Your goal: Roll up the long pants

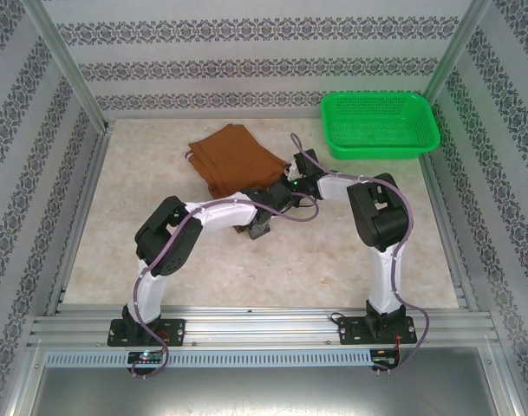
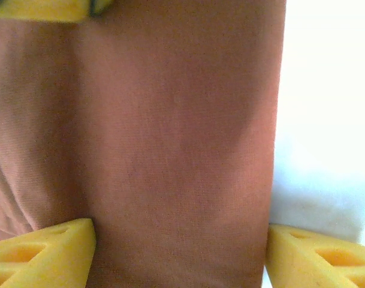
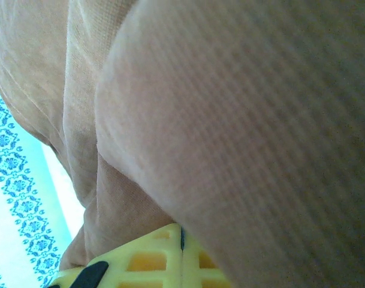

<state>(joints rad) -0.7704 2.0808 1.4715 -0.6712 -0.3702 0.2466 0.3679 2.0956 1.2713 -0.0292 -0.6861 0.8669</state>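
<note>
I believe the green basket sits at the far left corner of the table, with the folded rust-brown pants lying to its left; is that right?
Not quite. The green basket sits at the far right corner of the table, not the far left, as the top external view shows. The folded rust-brown long pants do lie to its left.

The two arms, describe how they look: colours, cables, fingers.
Both the left arm and right arm have white links, chunky black joint housings, a lilac cable looping alongside and black base plates. A green light glows near the right wrist. The left gripper and right gripper have yellow fingers with cut-out pockets.
</note>
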